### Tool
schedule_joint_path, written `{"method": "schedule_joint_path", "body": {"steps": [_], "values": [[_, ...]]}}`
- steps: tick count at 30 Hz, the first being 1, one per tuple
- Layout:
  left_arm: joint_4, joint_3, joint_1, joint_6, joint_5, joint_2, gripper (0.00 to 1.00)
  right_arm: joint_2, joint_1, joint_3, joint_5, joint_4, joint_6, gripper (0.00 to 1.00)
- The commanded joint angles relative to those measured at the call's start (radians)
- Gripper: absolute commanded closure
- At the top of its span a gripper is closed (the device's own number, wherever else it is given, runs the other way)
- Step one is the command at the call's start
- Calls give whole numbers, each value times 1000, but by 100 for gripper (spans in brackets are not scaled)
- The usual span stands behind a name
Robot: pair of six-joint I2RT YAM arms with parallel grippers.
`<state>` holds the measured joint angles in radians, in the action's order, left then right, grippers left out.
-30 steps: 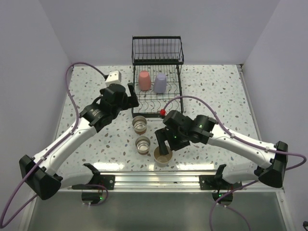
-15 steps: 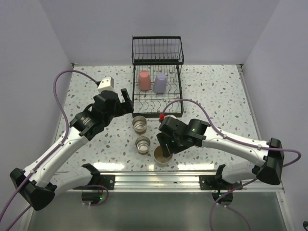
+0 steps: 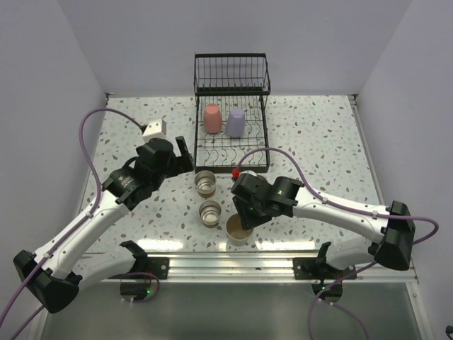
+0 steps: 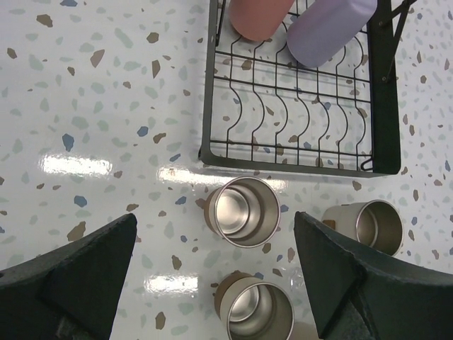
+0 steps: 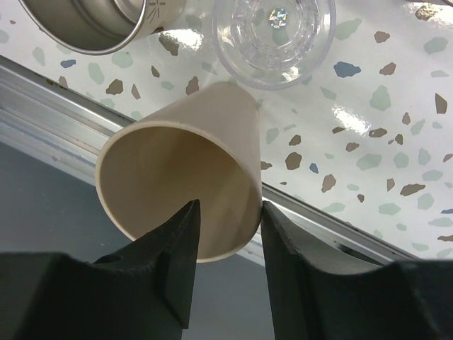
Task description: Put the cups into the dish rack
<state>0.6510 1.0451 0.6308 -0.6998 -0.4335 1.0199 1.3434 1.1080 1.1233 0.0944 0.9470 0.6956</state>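
The black wire dish rack (image 3: 231, 76) stands at the back, with a coral-pink cup (image 3: 211, 118) and a lavender cup (image 3: 235, 122) upside down on its tined tray (image 4: 297, 113). Two brown cups with shiny insides (image 3: 205, 183) (image 3: 210, 212) stand in front of it. The left wrist view shows them (image 4: 246, 211) (image 4: 256, 308) and a third metal-lined cup (image 4: 368, 225). My left gripper (image 3: 185, 147) hangs open and empty above them (image 4: 215, 219). My right gripper (image 3: 244, 216) straddles the wall of the beige cup (image 5: 177, 184), one finger over its mouth and one outside (image 5: 228, 205), with a gap. A clear cup (image 5: 272, 28) stands behind.
A metal rail (image 3: 233, 265) runs along the table's front edge, just below the beige cup (image 3: 238, 229). White walls close in the left, right and back sides. Purple cables loop over both arms.
My left arm has drawn back to the left, away from the rack. My right gripper has moved down onto the beige cup. No cup has shifted.
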Motion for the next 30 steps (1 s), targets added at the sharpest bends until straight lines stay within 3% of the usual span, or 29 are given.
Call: {"method": "schedule_joint_path", "body": {"steps": [1,8,12,15,16,19,30], "values": [[-40,-5,1,-12,1,-38,5,11,4,0,18,-34,-1,57],[-16,23,1,9,35,-11,5,14,4,0,27,-34,-8,58],[-16,32,1,17,30,-9,5,19,4,-3,28,-37,-18,63],[-13,35,1,26,32,-9,5,30,4,-5,22,-42,-27,79],[-13,36,1,29,33,-7,5,34,3,-7,19,-45,-30,89],[-13,39,1,42,48,-6,5,34,4,-11,13,-47,-33,100],[-19,75,1,85,90,11,5,22,3,21,65,5,-57,100]]}}
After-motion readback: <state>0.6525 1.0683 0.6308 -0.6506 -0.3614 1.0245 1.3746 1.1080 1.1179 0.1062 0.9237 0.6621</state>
